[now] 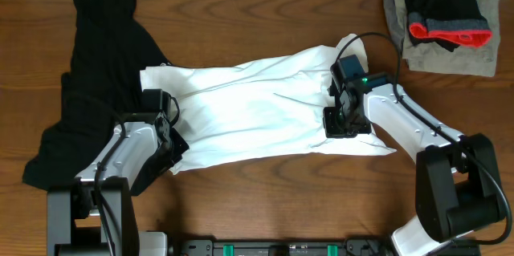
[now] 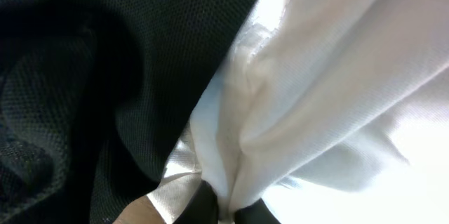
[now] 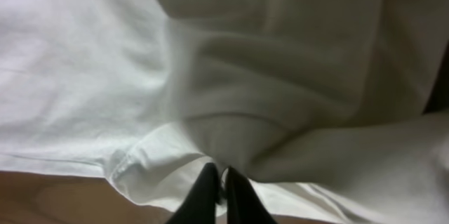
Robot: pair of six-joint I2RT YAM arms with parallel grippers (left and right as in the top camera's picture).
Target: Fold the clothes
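White T-shirt (image 1: pixel 257 111), edges pinched in both jaws

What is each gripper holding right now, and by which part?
Both pinch the white T-shirt: the left gripper a fold at its left edge, by the black garment; the right gripper the fabric near its right-hand edge.

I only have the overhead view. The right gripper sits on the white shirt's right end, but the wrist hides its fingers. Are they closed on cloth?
Observer: Yes. The right wrist view shows the right gripper shut, its tips pinching a fold by the hem of the white T-shirt.
Operator: And the left one, at the other end?
Observer: The left wrist view shows the left gripper shut on a bunched edge of the same T-shirt, with the black garment right beside the pinch.
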